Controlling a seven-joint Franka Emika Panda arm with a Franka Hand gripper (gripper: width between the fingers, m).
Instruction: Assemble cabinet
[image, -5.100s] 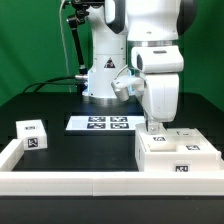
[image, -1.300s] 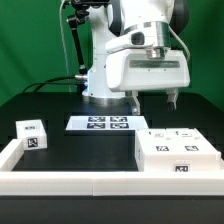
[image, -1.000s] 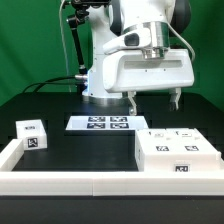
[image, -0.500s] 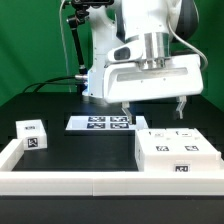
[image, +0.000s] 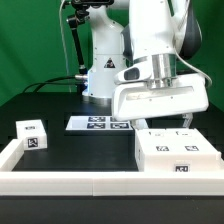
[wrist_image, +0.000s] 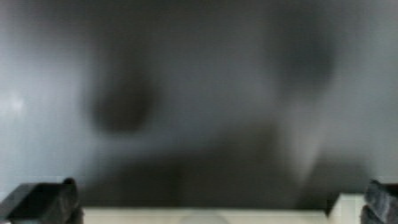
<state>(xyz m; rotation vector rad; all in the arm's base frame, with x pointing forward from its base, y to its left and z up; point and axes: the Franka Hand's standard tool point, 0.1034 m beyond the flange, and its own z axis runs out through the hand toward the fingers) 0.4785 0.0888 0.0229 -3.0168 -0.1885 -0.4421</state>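
In the exterior view, the gripper (image: 157, 121) hangs just behind the cabinet (image: 178, 152). Its jaws are spread wide and hold nothing. Over the last second it has come down and shifted toward the exterior view's right. Before that it sat higher, above the cabinet; now it is behind the cabinet's far edge. The cabinet has not moved. It lies in the near corner on the exterior view's right, inside the low white wall (image: 60, 181) that edges the table, with its tagged panels facing up. The small cube (image: 33, 135) sits well apart on the exterior view's left, untouched. The finger on the exterior view's left seems to hang just off the cabinet's side, and the other is behind its far side. Whether either touches cannot be told.

In the wrist view most of the picture is motion blur. The two dark fingertips (wrist_image: 39, 201) stand far apart at opposite edges, which confirms the released state. A pale strip between them is probably the cabinet's top.

The descent reads as an approach to grip or shift the cabinet, and no grasp has been made yet.
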